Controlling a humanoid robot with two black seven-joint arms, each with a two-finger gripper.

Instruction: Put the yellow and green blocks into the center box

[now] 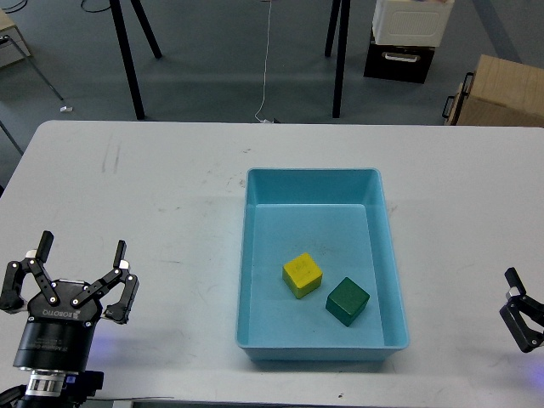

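Note:
A yellow block (pixel 302 274) and a green block (pixel 347 301) lie side by side inside the light blue box (pixel 255 255) at the table's center. My left gripper (pixel 78 274) is at the front left of the table, open and empty, well left of the box. My right gripper (pixel 520 319) shows only partly at the right edge, right of the box, with its fingers spread and nothing between them.
The white table (pixel 153 212) carries only the box. Beyond its far edge stand black tripod legs (pixel 340 59), a cardboard box (pixel 497 93) and a white-and-dark case (pixel 408 38) on the floor.

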